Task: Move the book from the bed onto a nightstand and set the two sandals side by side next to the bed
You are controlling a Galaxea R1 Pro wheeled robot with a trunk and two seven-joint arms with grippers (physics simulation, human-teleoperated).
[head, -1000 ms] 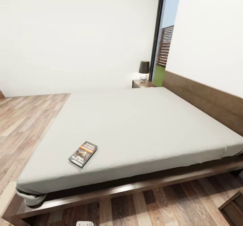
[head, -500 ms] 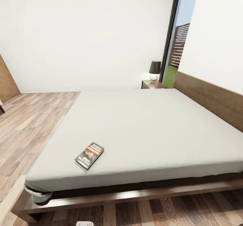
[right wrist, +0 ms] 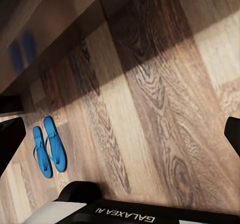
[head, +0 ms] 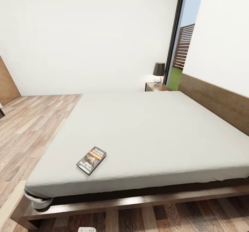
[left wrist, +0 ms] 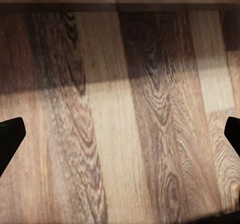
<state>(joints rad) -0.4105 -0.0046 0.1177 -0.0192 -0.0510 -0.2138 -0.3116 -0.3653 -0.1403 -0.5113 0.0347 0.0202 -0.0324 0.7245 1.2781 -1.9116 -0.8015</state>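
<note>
Head view: the bed (head: pixel 148 128) stretches before me, its grey mattress on a dark wooden frame, the headboard (head: pixel 214 100) along its right side. The book (head: pixel 91 160) lies flat on the mattress near the foot-end corner closest to me, just in from the near edge, its cover up. At the far corner, beside the headboard, a nightstand (head: pixel 156 86) stands against the wall with a dark-shaded lamp (head: pixel 158 72) on top. A tall dark-framed window (head: pixel 180 42) rises just behind it. Plank floor (head: pixel 31 121) runs along the foot of the bed.

Left wrist view: my left pincer (left wrist: pixel 120 136) hangs over bare floor planks, its two dark fingertips (left wrist: pixel 10 139) far apart at the picture's edges, released and holding nothing. A dark wooden edge crosses beyond them.

Right wrist view: my right pincer (right wrist: pixel 120 136) is likewise spread wide and empty over the floor. The two blue sandals (right wrist: pixel 49 145) lie side by side on the planks, touching or nearly so, near a dark wooden edge whose glossy face mirrors them. Part of my base, marked GALAXEA AI (right wrist: pixel 125 215), shows beneath.
</note>
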